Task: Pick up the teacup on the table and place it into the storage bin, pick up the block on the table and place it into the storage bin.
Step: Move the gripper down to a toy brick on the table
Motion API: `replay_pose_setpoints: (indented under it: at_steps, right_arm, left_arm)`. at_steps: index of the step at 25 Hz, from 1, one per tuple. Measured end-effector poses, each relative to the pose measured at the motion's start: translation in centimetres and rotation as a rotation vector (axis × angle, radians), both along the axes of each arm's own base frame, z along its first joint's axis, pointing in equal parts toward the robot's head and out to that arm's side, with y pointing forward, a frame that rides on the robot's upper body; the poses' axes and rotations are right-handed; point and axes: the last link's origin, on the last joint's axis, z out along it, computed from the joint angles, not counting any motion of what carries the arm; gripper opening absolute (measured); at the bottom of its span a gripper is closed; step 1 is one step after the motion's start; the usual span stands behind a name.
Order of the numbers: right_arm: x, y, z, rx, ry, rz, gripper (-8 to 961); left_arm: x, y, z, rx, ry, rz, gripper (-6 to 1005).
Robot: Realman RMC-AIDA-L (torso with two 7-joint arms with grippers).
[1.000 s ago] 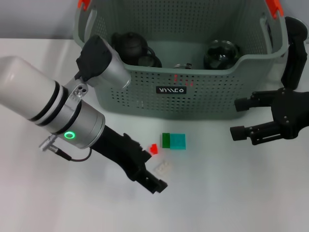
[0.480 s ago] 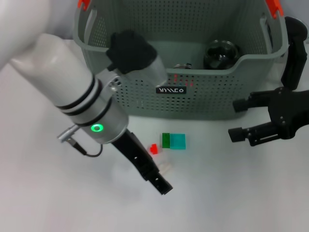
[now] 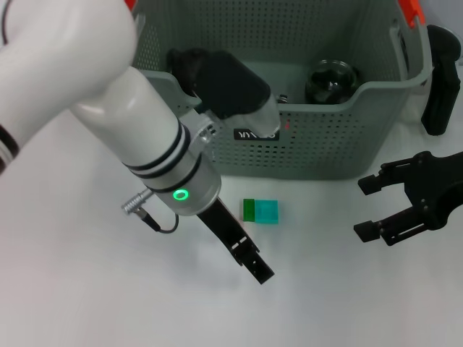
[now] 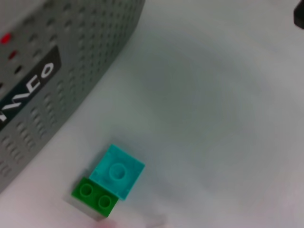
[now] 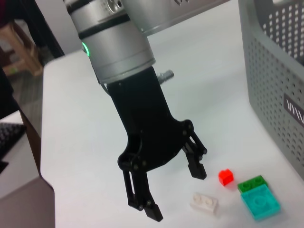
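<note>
The left arm has swung in over the blocks since a second ago, and its pincer (image 5: 173,190) now hangs released above the counter (image 3: 87,289) in front of the bin (image 3: 325,144). In the head view the arm now hides the red block (image 5: 226,177) and white block (image 5: 205,203); the right wrist view shows both just beside the open tips. That suggests a block pick is being lined up. The green block (image 3: 248,210) and teal block (image 3: 267,211) lie touching each other, near the bin's front wall. A dark teapot (image 3: 331,81) sits inside the bin. The right pincer (image 3: 372,207) waits released at the counter's right.
</note>
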Motion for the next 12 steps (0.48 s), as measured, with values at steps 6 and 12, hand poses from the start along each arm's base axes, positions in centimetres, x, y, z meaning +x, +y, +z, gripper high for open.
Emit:
replay_pose_setpoints:
  at_steps: [6,12]
  right_arm:
    - [-0.3,0.6,0.2,0.009,-0.033,0.023,947]
    - [-0.4,0.9,0.4,0.013,-0.037,0.028,947]
  left_arm:
    - [0.1,-0.5,-1.5,-0.02,0.046,-0.017,950]
    - [0.6,-0.2,-2.1,0.014,0.084,-0.035,951]
